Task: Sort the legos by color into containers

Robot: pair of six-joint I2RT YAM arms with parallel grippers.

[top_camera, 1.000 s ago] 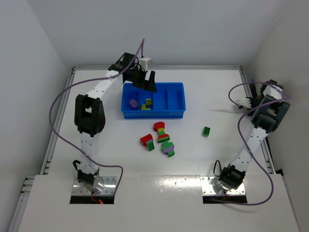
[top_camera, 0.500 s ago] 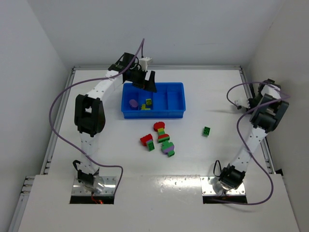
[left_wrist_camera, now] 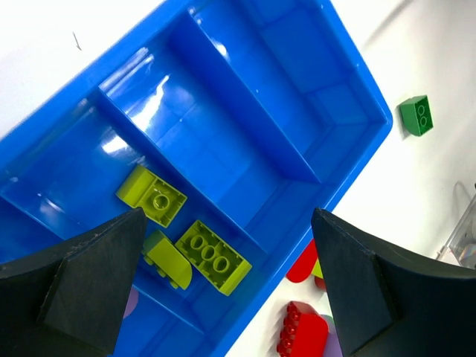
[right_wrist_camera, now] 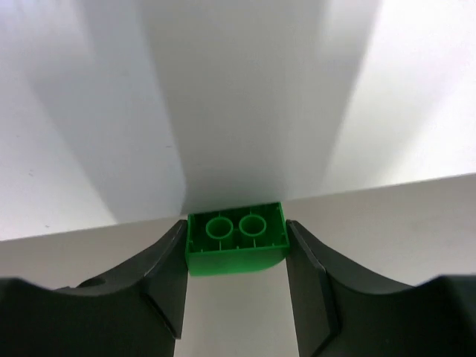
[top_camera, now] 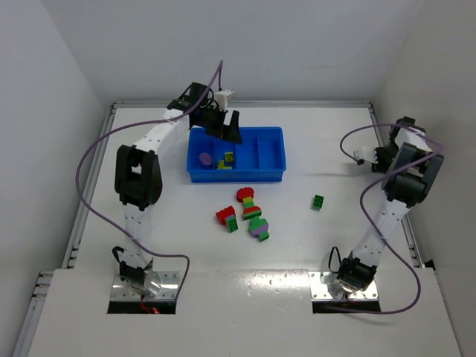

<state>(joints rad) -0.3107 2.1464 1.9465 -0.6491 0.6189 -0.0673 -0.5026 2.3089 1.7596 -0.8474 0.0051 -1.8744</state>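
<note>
The blue tray (top_camera: 269, 174) has four compartments; it also shows in the left wrist view (left_wrist_camera: 349, 111). A purple brick (top_camera: 205, 158) lies in the leftmost compartment. Three yellow-green bricks (left_wrist_camera: 213, 256) lie in the second. My left gripper (top_camera: 225, 128) hangs open and empty above the tray's left part, its fingers (left_wrist_camera: 97, 275) wide apart. My right gripper (top_camera: 379, 159) is at the far right, low over the table. It is shut on a green brick (right_wrist_camera: 236, 238), whose hollow underside faces the camera. Loose legos lie in front of the tray.
On the table in front of the tray are a red-and-green stack (top_camera: 227, 217), a red, yellow-green and green stack (top_camera: 250, 203) and a purple-and-green stack (top_camera: 259, 229). A single green brick (top_camera: 318, 201) lies to the right. White walls enclose the table.
My right wrist has turned and shifted a little left and back with the green brick. The left arm and the bricks have not moved.
</note>
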